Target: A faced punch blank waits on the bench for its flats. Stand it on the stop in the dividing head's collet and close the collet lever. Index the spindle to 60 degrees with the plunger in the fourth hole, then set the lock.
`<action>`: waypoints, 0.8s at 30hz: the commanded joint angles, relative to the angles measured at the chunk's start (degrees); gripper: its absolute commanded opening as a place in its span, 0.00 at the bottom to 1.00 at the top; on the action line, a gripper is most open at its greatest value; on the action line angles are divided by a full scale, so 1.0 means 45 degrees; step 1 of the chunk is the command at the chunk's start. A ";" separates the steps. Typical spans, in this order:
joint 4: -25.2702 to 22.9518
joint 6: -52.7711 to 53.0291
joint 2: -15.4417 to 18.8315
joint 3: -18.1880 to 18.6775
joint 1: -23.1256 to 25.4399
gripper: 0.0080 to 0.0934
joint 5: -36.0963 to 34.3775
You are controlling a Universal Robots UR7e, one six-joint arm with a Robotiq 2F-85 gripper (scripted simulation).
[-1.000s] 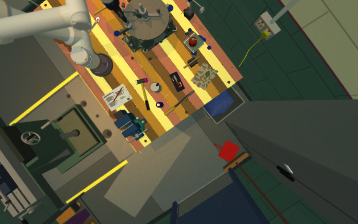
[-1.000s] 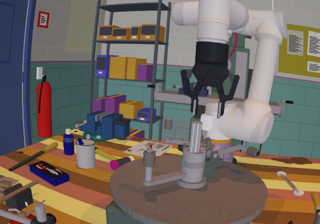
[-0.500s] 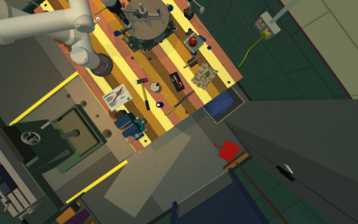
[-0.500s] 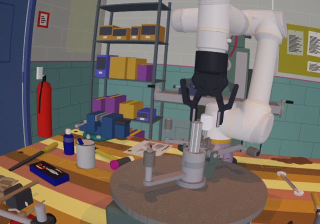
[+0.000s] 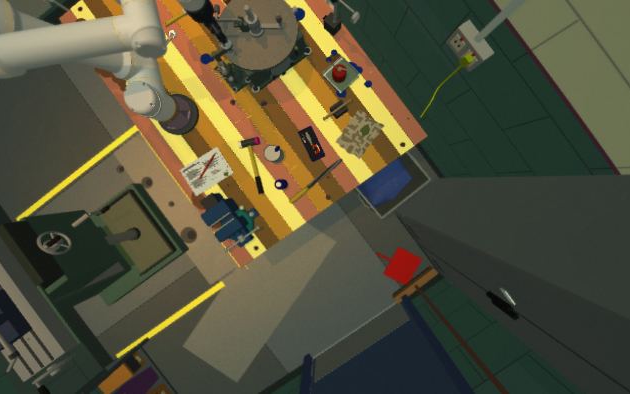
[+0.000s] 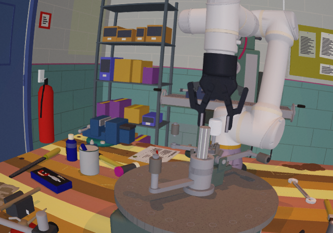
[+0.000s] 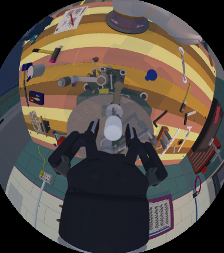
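The punch blank [image 6: 203, 142], a bright steel cylinder, stands upright in the collet [image 6: 200, 171] at the middle of the dividing head's round brown plate [image 6: 196, 195]. The lever's white knob shows between my fingers in the wrist camera. A grey crank arm with an upright plunger knob [image 6: 155, 168] reaches left from the collet across the plate. Behind the collet a lever with a white knob [image 6: 215, 125] rises, partly hidden by the blank. My gripper [image 6: 214, 123] hangs just above the blank's top, a little behind it, fingers pointing down; it is open and holds nothing.
My own arm's base [image 6: 258, 128] stands close behind the dividing head. On the bench to the left lie a grey cup [image 6: 89, 160], a blue bottle [image 6: 71, 147], a mallet [image 6: 118, 166], a file [image 6: 32, 162] and a blue vise [image 6: 111, 129]. A wrench [image 6: 301, 190] lies to the right.
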 commanded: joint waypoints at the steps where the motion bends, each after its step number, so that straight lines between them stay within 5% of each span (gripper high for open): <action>1: -0.0006 0.0000 -0.0002 -0.0006 0.0000 0.59 0.0000; 9: -0.0006 0.0000 -0.0002 -0.0005 0.0000 0.57 0.0000; 24: -0.0006 0.0000 -0.0002 -0.0005 0.0000 0.22 0.0000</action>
